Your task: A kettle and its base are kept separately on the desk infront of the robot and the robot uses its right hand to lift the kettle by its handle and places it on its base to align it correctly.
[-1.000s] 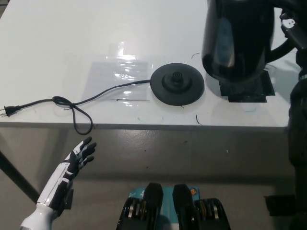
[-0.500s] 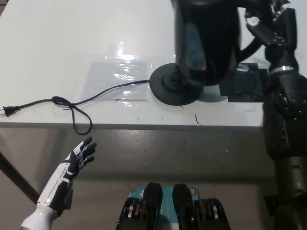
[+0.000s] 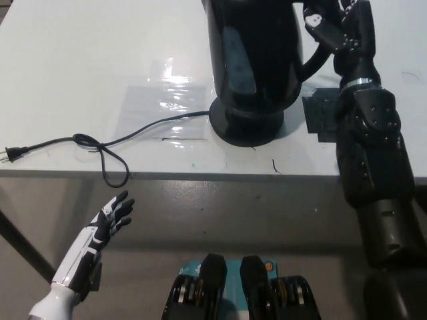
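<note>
1. Kettle (image 3: 253, 60), black, stood over the round base (image 3: 245, 127) near the desk's front edge. Its bottom looked to meet the base, but whether it was fully seated or a shade above could not be told from this steep angle.
2. Right hand (image 3: 330, 30), black, was at the kettle's handle (image 3: 313, 63), fingers curled shut around the handle's upper part. The arm ran down along the right side of the frame.
3. Left hand (image 3: 112, 217), white, rested low in front of the desk (image 3: 80, 80), clear of it, fingers spread and holding nothing.
4. Power cord (image 3: 107, 143) trailed left from the base, looped once near the desk edge, and ended in a plug (image 3: 12, 155) at far left.
5. Black patch (image 3: 323, 113) lay on the desk right of the base, partly hidden by the arm.
6. Risks, as judgement:
   - If the kettle sat off the base's centre connector, letting go could leave it tilted or rocking.
   - Pressing down while misaligned could slide the light base toward the near edge.
   - A sideways pull on release could drag the kettle off again, or tug the cord loop.
</note>
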